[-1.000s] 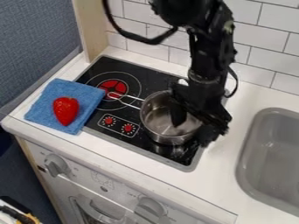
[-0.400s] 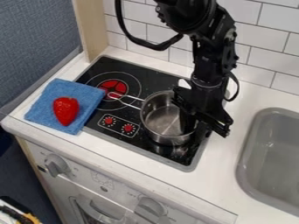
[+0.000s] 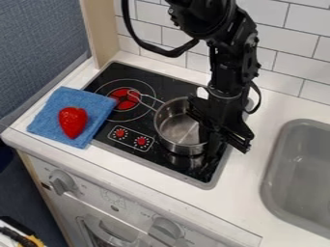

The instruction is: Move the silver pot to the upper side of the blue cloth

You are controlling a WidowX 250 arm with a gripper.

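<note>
Silver pot (image 3: 177, 129) on stovetop (image 3: 169, 83), pincer (image 3: 213, 141) at its rim; opening and hold I cannot tell

A round silver metal pot (image 3: 179, 129) with a shiny finish stands upright, its open mouth up, on the right part of the black glass stovetop (image 3: 171, 86). Its long looped wire handle (image 3: 153, 99) points to the upper left, its end above the red burner mark (image 3: 124, 98). The right side of the rim is partly hidden by the black claw (image 3: 224, 140), so its outline there is hard to make out. The soft blue square cloth (image 3: 100, 104) lies flat to the pot's left, set at an angle, partly on the white counter (image 3: 84, 75) and overlapping the stovetop's left edge, with a red strawberry (image 3: 72, 121) on it.
</note>
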